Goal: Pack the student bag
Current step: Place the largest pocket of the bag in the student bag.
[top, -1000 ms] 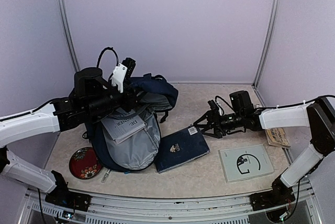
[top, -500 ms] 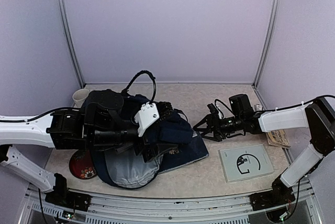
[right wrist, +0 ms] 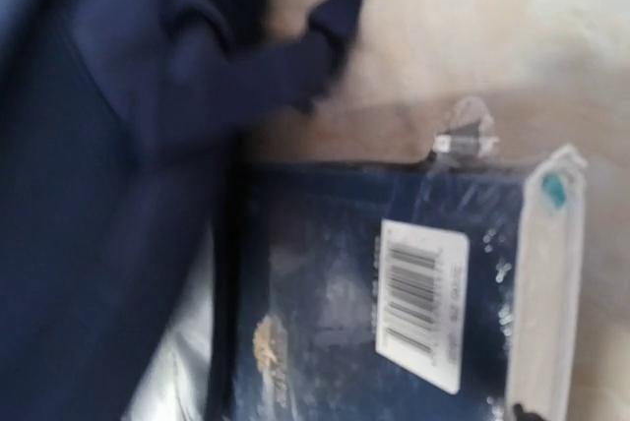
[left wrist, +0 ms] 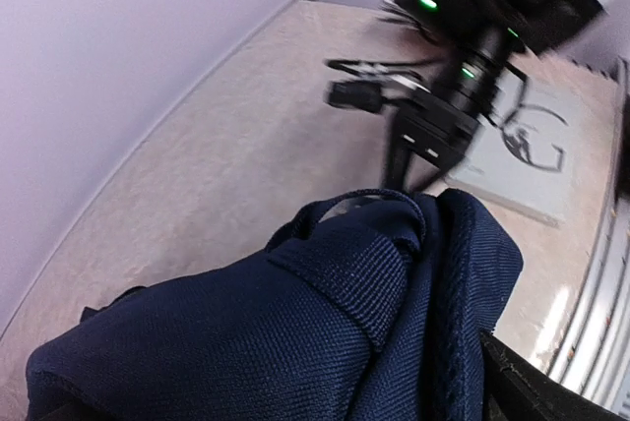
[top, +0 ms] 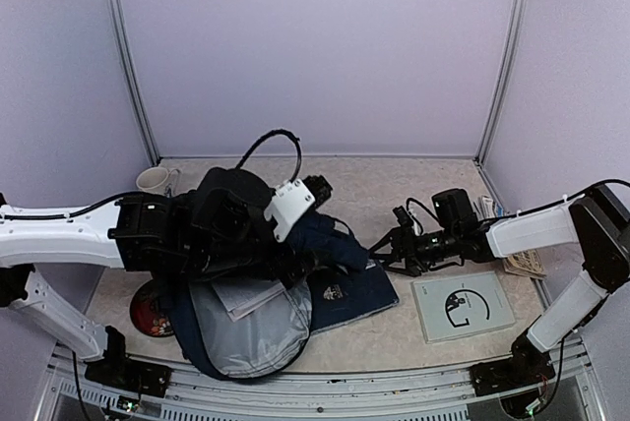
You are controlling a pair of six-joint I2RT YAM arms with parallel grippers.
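Observation:
The student bag (top: 258, 328) lies at left centre, its grey-lined mouth facing the near edge with a white book (top: 244, 295) in it. My left gripper (top: 311, 248) is high over the table, at the bag's navy top. Navy fabric (left wrist: 295, 342) fills the lower half of the left wrist view and hides the fingers. A dark blue book (top: 352, 288) lies flat just right of the bag, its left edge under the navy fabric. My right gripper (top: 382, 252) hovers open over that book's far right corner. The right wrist view shows the blue book (right wrist: 335, 303) with its barcode label (right wrist: 423, 303).
A grey book (top: 463, 305) lies at the front right. A leaflet (top: 522, 259) rests near the right wall. A white mug (top: 153, 180) stands at the back left, and a red patterned disc (top: 148, 315) lies at the bag's left.
My left arm swung down from above the bag and drew its navy top rightward onto the blue book's edge. The right gripper sank a little toward that book.

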